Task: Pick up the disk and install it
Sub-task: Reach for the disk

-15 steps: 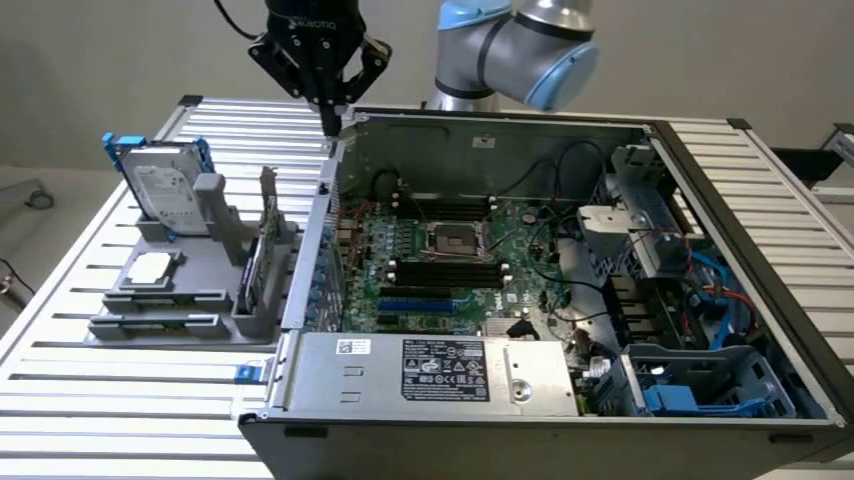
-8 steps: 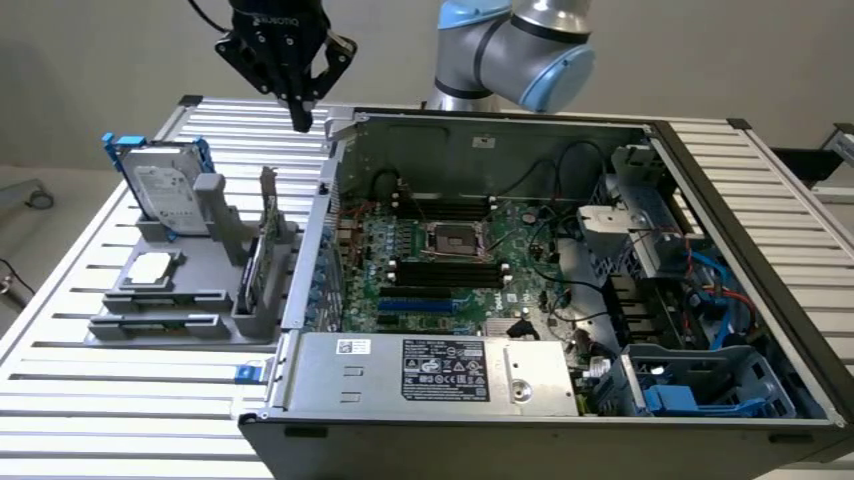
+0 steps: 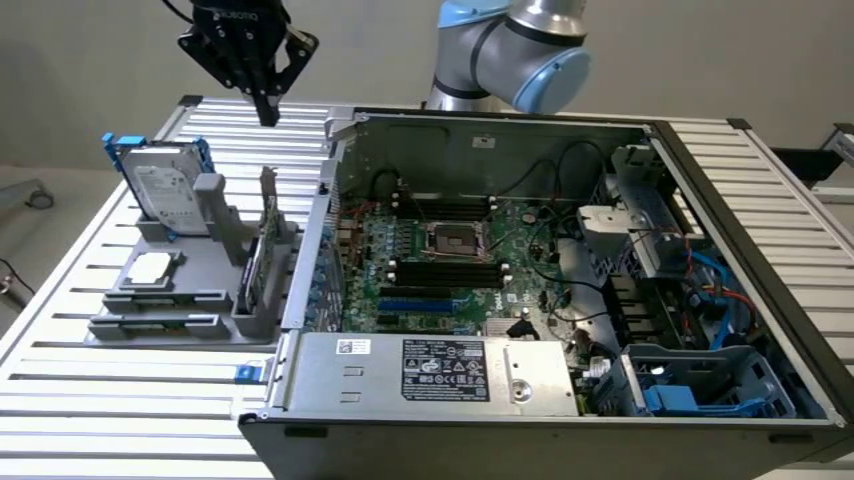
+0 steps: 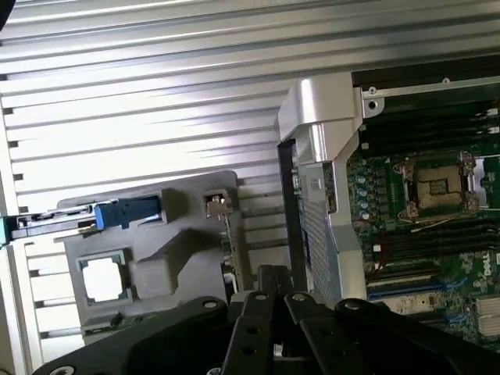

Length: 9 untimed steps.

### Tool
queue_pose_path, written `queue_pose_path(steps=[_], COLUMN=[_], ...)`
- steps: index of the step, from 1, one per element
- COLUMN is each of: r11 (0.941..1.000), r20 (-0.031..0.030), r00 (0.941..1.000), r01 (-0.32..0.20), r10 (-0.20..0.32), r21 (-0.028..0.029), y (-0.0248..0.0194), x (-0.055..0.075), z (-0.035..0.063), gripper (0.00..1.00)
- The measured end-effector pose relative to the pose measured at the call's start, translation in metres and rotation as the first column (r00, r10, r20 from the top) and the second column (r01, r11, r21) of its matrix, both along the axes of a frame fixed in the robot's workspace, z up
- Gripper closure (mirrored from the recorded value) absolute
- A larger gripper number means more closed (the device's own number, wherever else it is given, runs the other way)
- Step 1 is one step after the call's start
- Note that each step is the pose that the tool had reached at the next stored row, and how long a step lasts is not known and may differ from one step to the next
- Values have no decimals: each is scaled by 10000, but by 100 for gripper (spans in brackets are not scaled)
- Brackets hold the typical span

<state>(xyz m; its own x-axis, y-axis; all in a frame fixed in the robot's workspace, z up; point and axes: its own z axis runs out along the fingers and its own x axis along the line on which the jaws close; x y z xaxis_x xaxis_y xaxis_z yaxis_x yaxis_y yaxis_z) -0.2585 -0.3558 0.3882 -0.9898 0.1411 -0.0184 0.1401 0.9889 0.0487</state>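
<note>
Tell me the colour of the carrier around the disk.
Bright blue. The carrier frames the silver-grey disk; the exterior view shows it best.

The arm (image 3: 514, 50) and the computer case (image 3: 534, 445) run past the exterior view's edges.

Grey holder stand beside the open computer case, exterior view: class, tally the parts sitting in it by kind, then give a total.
Silver-grey hard drive disk in a blue plastic carrier: 1
Flat silver square chip: 1
Upright dark circuit card with metal bracket: 1
Thin memory stick: 2
Total: 5
</note>
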Motion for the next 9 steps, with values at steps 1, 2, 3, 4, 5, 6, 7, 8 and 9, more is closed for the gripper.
queue_pose_path(steps=[1, 2, 3, 4, 5, 6, 7, 8, 9], r11=[10000, 10000, 10000, 10000, 10000, 10000, 10000, 10000, 10000], r20=[-2, -2, -4, -5, -6, -7, -9, -12, -12], r00=[10000, 10000, 10000, 10000, 10000, 10000, 10000, 10000, 10000], r01=[0, -1, -1, 0, -1, -2, -1, 0, -1], r10=[0, 1, 1, 0, 1, 2, 1, 0, 1], r21=[0, 0, 0, 0, 0, 0, 0, 0, 0], y=[12, 24, 36, 48, 58, 70, 82, 94, 106], x=[-47, -94, -139, -184, -227, -273, -319, -365, -410], z=[0, -1, -1, -2, -3, -3, -3, -3, -4], gripper=[89, 89, 89, 89, 89, 89, 89, 89, 89])
